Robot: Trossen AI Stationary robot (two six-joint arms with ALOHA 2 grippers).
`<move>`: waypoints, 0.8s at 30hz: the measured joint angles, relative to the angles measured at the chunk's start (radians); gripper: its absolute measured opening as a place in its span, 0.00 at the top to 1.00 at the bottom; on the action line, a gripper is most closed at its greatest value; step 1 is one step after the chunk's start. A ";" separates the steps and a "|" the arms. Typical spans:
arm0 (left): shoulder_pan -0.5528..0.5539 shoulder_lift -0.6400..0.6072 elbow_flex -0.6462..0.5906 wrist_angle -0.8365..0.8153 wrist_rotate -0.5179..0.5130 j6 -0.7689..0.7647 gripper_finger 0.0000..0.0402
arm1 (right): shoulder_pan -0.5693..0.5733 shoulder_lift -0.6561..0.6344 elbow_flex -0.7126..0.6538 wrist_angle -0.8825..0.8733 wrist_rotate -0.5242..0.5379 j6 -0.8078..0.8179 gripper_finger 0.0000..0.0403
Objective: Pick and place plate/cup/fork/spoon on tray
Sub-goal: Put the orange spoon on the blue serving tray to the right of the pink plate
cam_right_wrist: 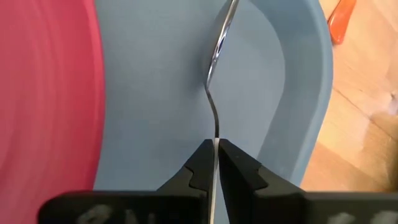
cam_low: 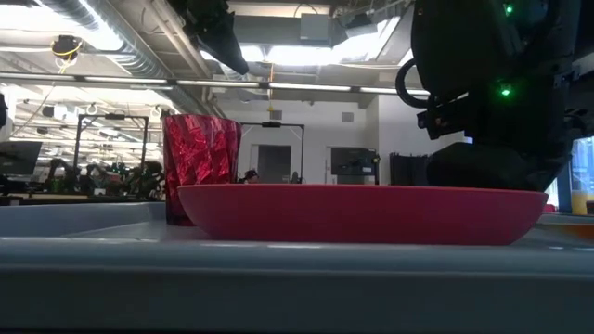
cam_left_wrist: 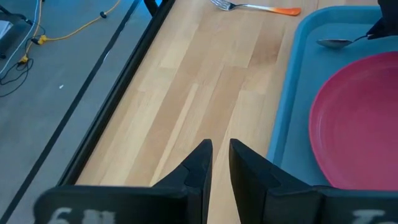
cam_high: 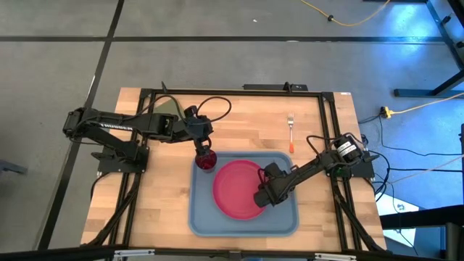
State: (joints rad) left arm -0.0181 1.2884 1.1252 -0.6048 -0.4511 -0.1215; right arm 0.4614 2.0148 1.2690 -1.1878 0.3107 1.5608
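The light blue tray [cam_high: 199,217] lies at the table's near middle. The pink-red plate [cam_high: 235,190] rests flat in it. The dark red cup [cam_high: 206,161] stands upright in the tray's far left corner. My left gripper [cam_left_wrist: 221,152] hangs above the cup, open by a narrow gap, with nothing between its fingers. My right gripper [cam_right_wrist: 216,146] is over the tray's right part, between the plate and the right rim, shut on the spoon [cam_right_wrist: 217,56]. The orange-handled fork [cam_high: 290,130] lies on the wood beyond the tray. My right gripper pinches the spoon's thin metal stem [cam_right_wrist: 216,134] between its two fingertips. The fingers slant down toward the table's far side and lie along the spoon. The spoon sticks out ahead of them, turned on edge. Its bowl [cam_left_wrist: 336,42] is low over the tray floor; whether it touches, I cannot tell.
Bare wood lies to the left and right of the tray. A black frame [cam_high: 145,93] runs around the table top. The tray's raised rim [cam_right_wrist: 311,93] curves close beside the spoon, and the fork's handle [cam_right_wrist: 341,22] lies just outside it.
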 joint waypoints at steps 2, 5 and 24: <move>0.000 0.000 0.000 0.000 0.000 0.000 0.88 | 0.000 0.000 0.000 -0.001 0.000 0.001 0.93; 0.000 0.000 0.000 0.000 0.000 0.000 0.88 | 0.000 0.000 0.000 0.000 0.005 0.002 0.93; 0.000 0.000 0.000 0.000 0.000 0.000 0.88 | 0.000 -0.003 0.005 0.023 0.047 0.014 0.93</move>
State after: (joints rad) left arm -0.0183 1.2884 1.1252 -0.6048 -0.4511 -0.1215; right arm 0.4610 2.0121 1.2736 -1.1652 0.3579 1.5749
